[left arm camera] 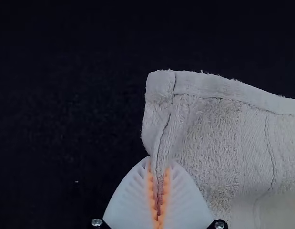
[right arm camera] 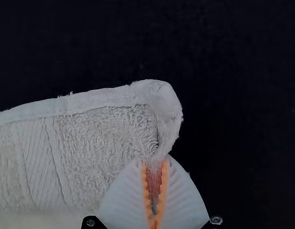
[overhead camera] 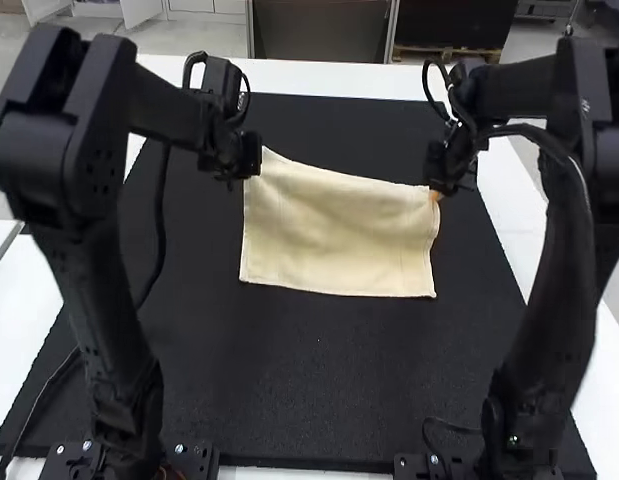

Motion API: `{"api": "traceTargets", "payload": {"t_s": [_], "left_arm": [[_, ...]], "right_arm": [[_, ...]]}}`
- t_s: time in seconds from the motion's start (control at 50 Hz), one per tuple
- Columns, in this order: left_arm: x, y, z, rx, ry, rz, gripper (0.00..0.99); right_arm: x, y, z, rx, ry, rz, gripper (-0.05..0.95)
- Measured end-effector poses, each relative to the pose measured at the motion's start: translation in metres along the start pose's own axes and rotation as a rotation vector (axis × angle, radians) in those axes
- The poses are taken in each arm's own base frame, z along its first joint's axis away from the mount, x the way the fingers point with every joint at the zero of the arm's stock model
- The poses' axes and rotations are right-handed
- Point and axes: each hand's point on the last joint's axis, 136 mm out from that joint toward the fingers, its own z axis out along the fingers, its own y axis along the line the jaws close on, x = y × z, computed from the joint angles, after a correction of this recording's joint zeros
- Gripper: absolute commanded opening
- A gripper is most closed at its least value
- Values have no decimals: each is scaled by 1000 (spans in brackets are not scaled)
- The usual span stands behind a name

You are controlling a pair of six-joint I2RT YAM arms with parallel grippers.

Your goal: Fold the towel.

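Observation:
Between the two arms the cream towel point(overhead camera: 334, 235) is stretched out, its far edge held at both corners and its near edge hanging or lying toward the arms. My left gripper point(overhead camera: 251, 172) is at its far left corner, my right gripper point(overhead camera: 436, 192) at its far right corner. In the left wrist view the left gripper point(left arm camera: 159, 167) pinches the side of the towel point(left arm camera: 214, 143) just beside a hemmed corner. The right gripper point(right arm camera: 154, 167) likewise grips the towel point(right arm camera: 104, 133) near a rounded, curled corner in the right wrist view.
A black mat point(overhead camera: 309, 380) lies under the towel on a white table point(overhead camera: 289, 80). Cables run beside the left arm and loop around the right arm's wrist.

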Motion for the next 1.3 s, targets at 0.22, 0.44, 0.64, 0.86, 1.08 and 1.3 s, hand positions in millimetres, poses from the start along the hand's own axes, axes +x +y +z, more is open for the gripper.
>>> {"api": "traceTargets", "payload": {"t_s": [0.22, 0.44, 0.64, 0.86, 1.08, 1.3], "left_arm": [[24, 2, -21, 9, 9, 22, 28], [78, 8, -35, 18, 70, 37, 26], [107, 11, -45, 33, 87, 54, 26], [126, 13, -48, 40, 96, 84, 26], [142, 14, -47, 46, 117, 109, 26], [142, 15, -46, 40, 106, 128, 52]], "right_arm": [[31, -6, -15, 2, 13, 1, -13], [80, -16, -9, 10, 77, 3, -13], [102, -21, -6, 11, 92, 5, -13], [120, -25, 2, 13, 115, 8, -13], [146, -30, 12, 20, 162, 11, -11], [146, -30, 14, 18, 154, 11, -13]]}}
